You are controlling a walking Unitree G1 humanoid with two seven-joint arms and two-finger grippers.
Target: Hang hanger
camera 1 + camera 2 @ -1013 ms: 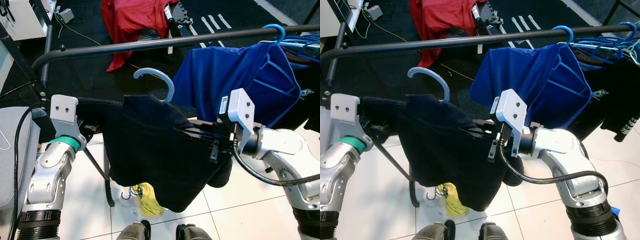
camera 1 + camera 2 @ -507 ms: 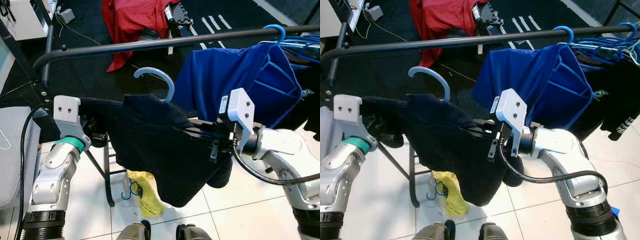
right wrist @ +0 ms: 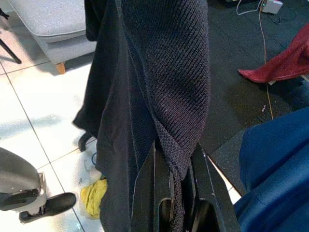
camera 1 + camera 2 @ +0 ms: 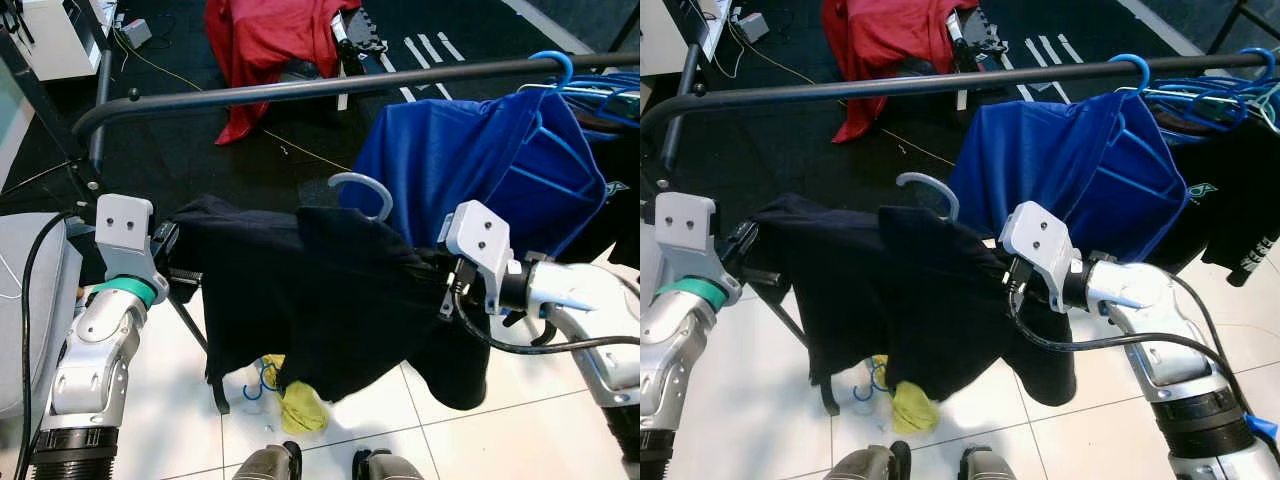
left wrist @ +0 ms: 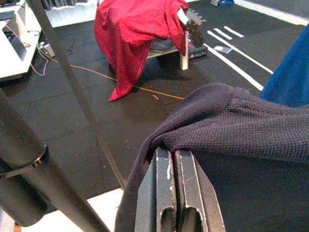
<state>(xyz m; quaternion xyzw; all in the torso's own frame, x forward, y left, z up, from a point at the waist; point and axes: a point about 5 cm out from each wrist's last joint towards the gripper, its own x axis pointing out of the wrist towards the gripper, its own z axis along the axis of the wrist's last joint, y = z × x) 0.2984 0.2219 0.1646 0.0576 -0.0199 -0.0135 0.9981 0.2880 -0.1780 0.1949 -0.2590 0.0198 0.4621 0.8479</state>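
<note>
A black shirt (image 4: 300,290) on a pale blue hanger is held stretched between both arms, below the black rail (image 4: 300,88). The hanger's hook (image 4: 362,190) sticks up from the collar, under the rail and not touching it. My left gripper (image 5: 175,153) is shut on the shirt's shoulder edge, with fabric draped over its fingertips. My right gripper (image 3: 176,150) is shut on a fold of the shirt's other side, the cloth pinched between its fingers.
A blue shirt (image 4: 470,150) hangs from the rail on a blue hanger (image 4: 553,62) at the right, close behind the hook, next to a bunch of blue hangers (image 4: 610,90). A red cloth (image 4: 270,40) lies beyond the rail. A yellow item (image 4: 298,405) lies on the tiles. A grey sofa (image 4: 20,290) is at the left.
The hanger's hook has moved right and down, toward the blue shirt. My right gripper has dropped and turned, and the black shirt now hangs lower and wider between the arms.
</note>
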